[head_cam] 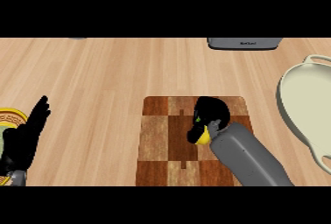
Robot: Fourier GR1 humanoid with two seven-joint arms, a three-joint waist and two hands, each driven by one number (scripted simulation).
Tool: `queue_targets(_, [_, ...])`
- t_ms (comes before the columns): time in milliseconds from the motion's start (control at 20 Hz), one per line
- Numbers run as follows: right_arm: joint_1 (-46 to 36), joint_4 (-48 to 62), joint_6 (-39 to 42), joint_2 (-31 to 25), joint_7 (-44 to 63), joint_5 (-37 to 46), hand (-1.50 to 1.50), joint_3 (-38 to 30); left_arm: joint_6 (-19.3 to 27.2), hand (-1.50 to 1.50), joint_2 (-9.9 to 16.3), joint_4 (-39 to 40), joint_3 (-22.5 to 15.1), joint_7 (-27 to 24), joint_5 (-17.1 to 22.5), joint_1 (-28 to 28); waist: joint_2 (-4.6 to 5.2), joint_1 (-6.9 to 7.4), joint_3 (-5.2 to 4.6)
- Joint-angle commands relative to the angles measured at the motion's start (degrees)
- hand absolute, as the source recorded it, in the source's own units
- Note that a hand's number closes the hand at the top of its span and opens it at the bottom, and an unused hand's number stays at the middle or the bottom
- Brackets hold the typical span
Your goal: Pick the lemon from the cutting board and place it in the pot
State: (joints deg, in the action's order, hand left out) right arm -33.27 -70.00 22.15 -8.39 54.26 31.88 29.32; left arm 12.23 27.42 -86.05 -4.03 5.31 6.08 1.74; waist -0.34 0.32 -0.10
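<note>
**A:** Where does the lemon [203, 137] sit at this moment?

**B:** It is on the cutting board [161, 144], a little right of the board's middle, and only a yellow sliver shows. The right robot hand [208, 119] is curled over it from above, fingers wrapped round it, so most of the fruit is hidden.

**A:** Is it lifted or resting?

**B:** That cannot be told from the head view; the hand and lemon lie flat against the board's pattern with nothing to show a gap.

**A:** And the pot [304, 105]?

**B:** From the lemon it lies at about three o'clock, a cream vessel at the right edge, well apart from the board, with part of it cut off by the frame.

**A:** What could go wrong from here?

**B:** Three things, as a judgement. The lemon is round and shows only at the lower side of the grasp, toward the wrist, so it might roll out that way if the hand tilts while rising. The grey forearm [249, 157] crosses the board's right corner, so a low sweep could drag or shift the board. And the pot's near rim stands between hand and bowl; a carry that stays too low could knock the rim or let the lemon go outside it.

**A:** The other side?

**B:** The left robot hand [26, 131] rests open at nine o'clock by the desk [90, 87] edge, beside a yellow plate [9, 118], well clear of the path.
</note>
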Motion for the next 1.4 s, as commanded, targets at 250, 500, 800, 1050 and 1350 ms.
queue_targets(250, [16.5,-24.4,4.6,-14.7,-18.3,0.0,1.50,5.7,0.4,0.00,-0.9,-1.1,2.0,-0.6,-1.0,3.2,-0.63,-2.99,0.13])
queue_targets(500, [26.9,-38.8,-2.2,-28.8,-27.3,5.0,1.50,3.1,1.0,0.00,-1.9,-1.6,1.1,0.8,-2.2,2.3,-0.27,-2.79,0.16])
queue_targets(800, [31.3,-51.8,-12.1,-35.0,-27.9,11.0,1.50,-6.0,-0.9,0.00,-0.9,-1.7,3.0,0.1,-0.7,3.7,-0.36,-2.67,0.13])
queue_targets(1050, [35.7,-62.1,-18.8,-37.1,-26.9,11.8,1.50,-17.9,0.1,0.00,-1.3,-2.0,3.3,0.8,-1.4,3.0,-0.43,-3.64,0.18])
queue_targets(1350, [36.2,-66.1,-16.2,-32.8,-24.6,-2.6,1.50,-32.0,-0.9,0.00,-2.4,-3.2,2.3,1.5,-2.4,2.5,0.10,-1.13,0.11])
